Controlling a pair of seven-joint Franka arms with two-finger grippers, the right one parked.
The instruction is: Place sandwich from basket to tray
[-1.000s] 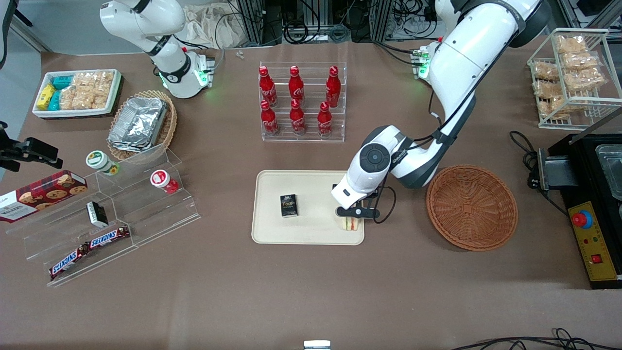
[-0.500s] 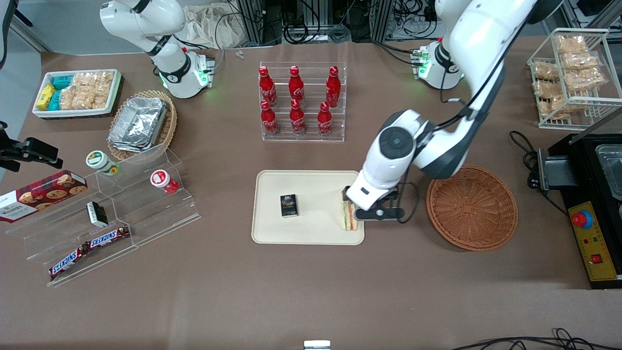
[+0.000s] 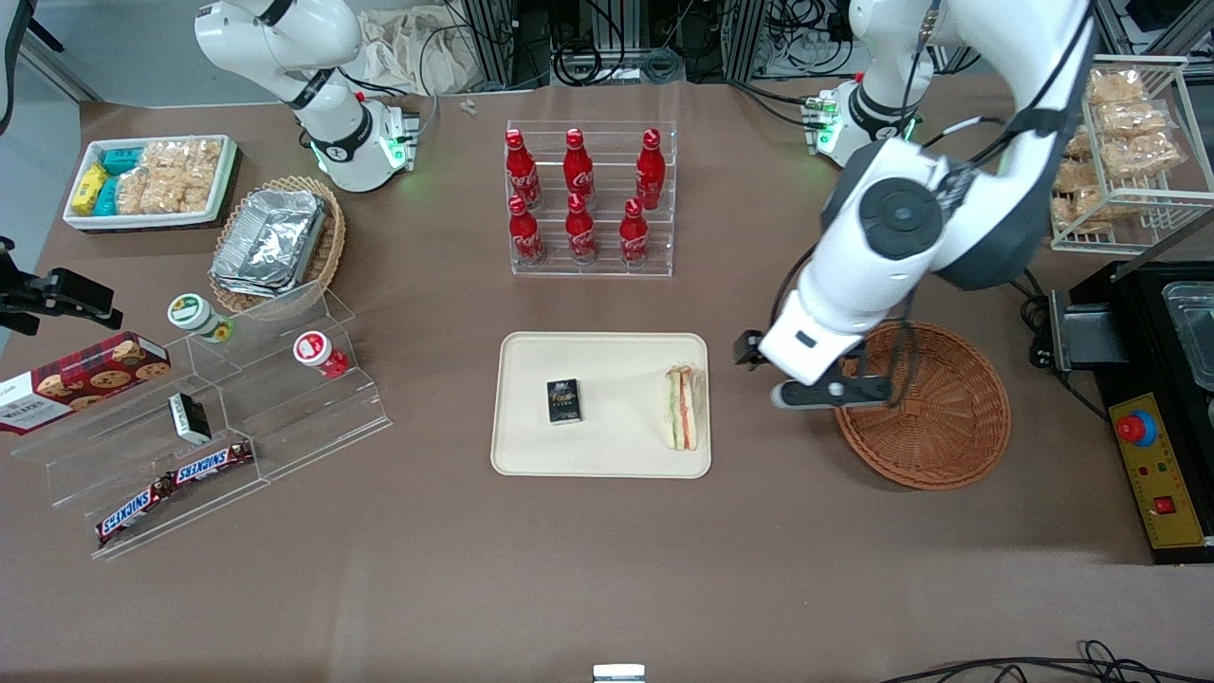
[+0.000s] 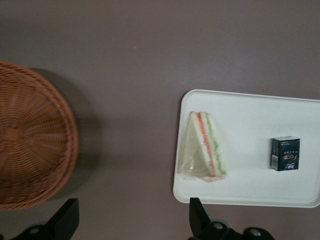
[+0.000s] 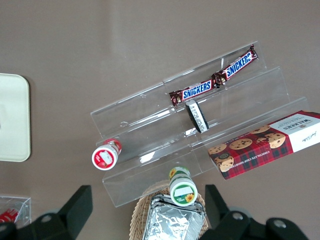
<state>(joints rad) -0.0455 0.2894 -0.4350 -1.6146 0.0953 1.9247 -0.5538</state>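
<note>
Front view: triangular layered sandwich (image 3: 682,408) lies on cream rectangular tray (image 3: 607,465). Our gripper (image 3: 823,396), wide & empty, hangs over round orange-brown wicker basket (image 3: 934,446) rim. Placing looks done; next we retreat.

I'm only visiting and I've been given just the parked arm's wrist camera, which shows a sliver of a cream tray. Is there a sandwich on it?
Observer: Yes. The sandwich lies on the tray, by the edge closest to the basket.
Operator: Is the robot holding it?
Observer: No. The gripper is open and holds nothing. It hangs above the basket's rim, apart from the sandwich.
Operator: Is anything else on the tray?
Observer: A small black box, beside the sandwich and not touching it.
</note>
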